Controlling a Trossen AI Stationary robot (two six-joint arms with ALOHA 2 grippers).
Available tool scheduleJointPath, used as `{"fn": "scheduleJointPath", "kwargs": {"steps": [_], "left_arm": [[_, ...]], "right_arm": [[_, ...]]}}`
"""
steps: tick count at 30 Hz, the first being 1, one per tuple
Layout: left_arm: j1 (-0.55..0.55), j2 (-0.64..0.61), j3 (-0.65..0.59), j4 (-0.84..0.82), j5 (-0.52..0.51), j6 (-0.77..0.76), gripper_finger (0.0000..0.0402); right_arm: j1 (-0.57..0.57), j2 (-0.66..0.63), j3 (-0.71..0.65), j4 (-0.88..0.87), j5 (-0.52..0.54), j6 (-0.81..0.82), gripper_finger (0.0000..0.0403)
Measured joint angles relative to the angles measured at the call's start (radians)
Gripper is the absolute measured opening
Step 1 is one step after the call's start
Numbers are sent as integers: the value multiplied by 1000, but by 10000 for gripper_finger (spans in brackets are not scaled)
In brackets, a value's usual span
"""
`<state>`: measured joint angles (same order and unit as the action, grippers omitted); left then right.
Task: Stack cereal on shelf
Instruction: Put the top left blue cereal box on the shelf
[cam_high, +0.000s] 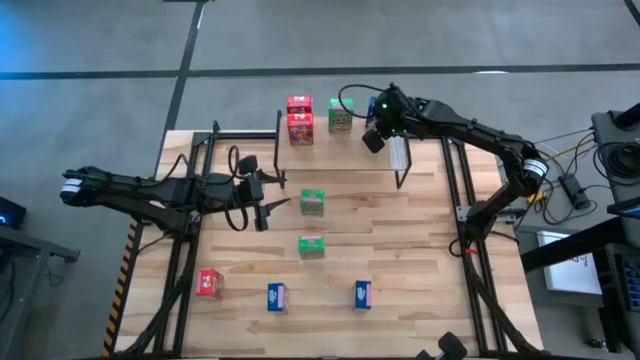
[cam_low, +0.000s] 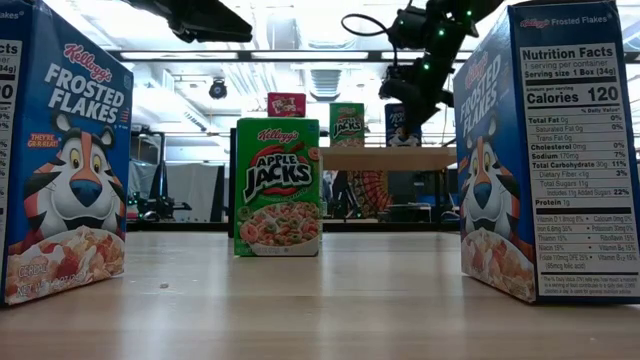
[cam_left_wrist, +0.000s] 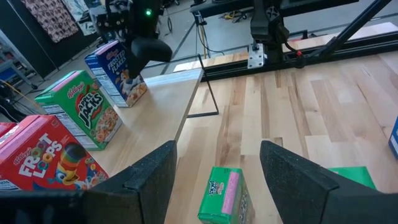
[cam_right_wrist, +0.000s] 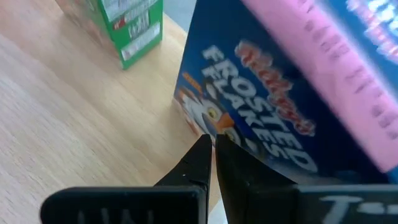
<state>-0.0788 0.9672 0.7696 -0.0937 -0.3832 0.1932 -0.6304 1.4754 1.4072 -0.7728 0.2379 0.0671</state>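
Beside shelved blue cereal box (cam_right_wrist: 273, 106), closed right gripper (cam_right_wrist: 212, 146)

Bare wooden tabletop (cam_high: 420, 240) lies open toward 3 o'clock; 2 small green cardboard cereal boxes (cam_high: 312, 203) block the centre, 1 red and 2 blue ones line 6 o'clock.

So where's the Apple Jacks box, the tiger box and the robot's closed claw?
Apple Jacks box (cam_low: 277, 187), low view, front panel.
Tiger box (cam_right_wrist: 261, 118), right wrist view, blue front.
Right gripper (cam_right_wrist: 213, 144), right wrist view, between its shut fingertips.
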Motion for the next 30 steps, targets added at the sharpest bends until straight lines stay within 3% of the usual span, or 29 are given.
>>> {"fn": "scheduleJointPath", "kwargs": {"steps": [5,11,30], "left_arm": [[0,0,0,-2,0,0,215],[0,0,0,-4,0,0,215],[0,0,0,-4,0,0,215]], "right_arm": [[0,0,-23,-29,8,-13,13],[0,0,-23,-32,88,-42,13],[17,0,-23,33,43,-24,13]]}}
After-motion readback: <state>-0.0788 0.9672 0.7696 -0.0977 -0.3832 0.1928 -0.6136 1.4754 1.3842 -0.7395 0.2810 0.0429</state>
